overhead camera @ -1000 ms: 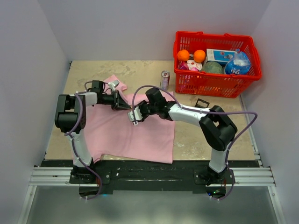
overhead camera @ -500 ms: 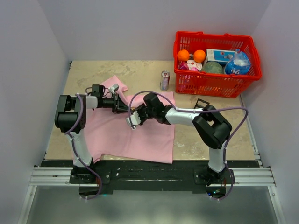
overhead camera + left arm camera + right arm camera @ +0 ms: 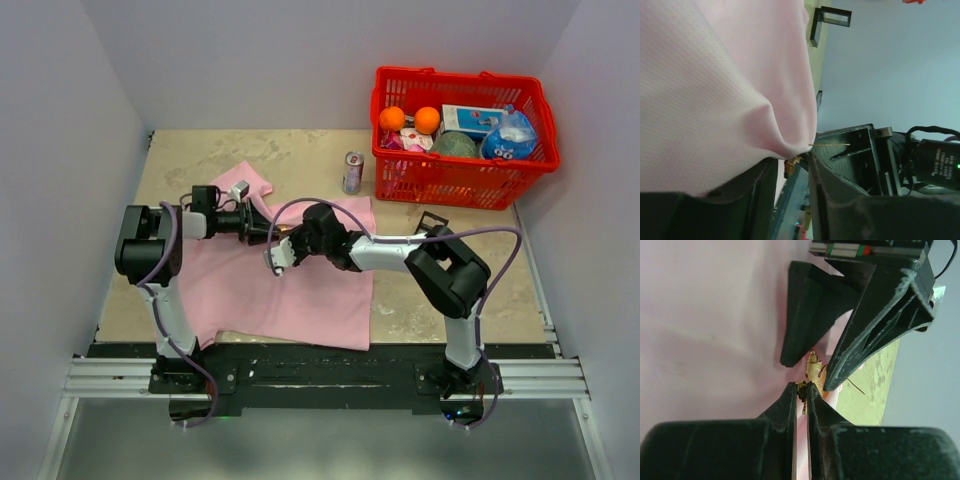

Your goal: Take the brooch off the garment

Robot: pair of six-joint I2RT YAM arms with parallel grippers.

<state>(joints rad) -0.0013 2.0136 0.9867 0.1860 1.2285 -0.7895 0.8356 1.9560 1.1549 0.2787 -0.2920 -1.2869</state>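
The pink garment (image 3: 260, 290) lies spread on the table, and a fold of it (image 3: 715, 100) is lifted at the grippers. The small golden brooch (image 3: 814, 371) sits on that fold, its thin pin (image 3: 830, 145) sticking out. My right gripper (image 3: 801, 388) is shut on the brooch's lower edge. My left gripper (image 3: 793, 172) faces it tip to tip. Its fingers (image 3: 800, 325) stand open on either side of the brooch (image 3: 791, 163), with cloth draped over one. In the top view the two grippers meet at the garment's upper middle (image 3: 278, 238), and the brooch shows there as a small golden spot.
A red basket (image 3: 460, 175) holding oranges and packets stands at the back right. A soda can (image 3: 352, 172) is upright just left of it. A small black frame (image 3: 432, 222) lies by the garment's right edge. Walls close in both sides.
My left gripper's jaws have opened. My right gripper has slid a little left and its jaws have closed on the brooch.
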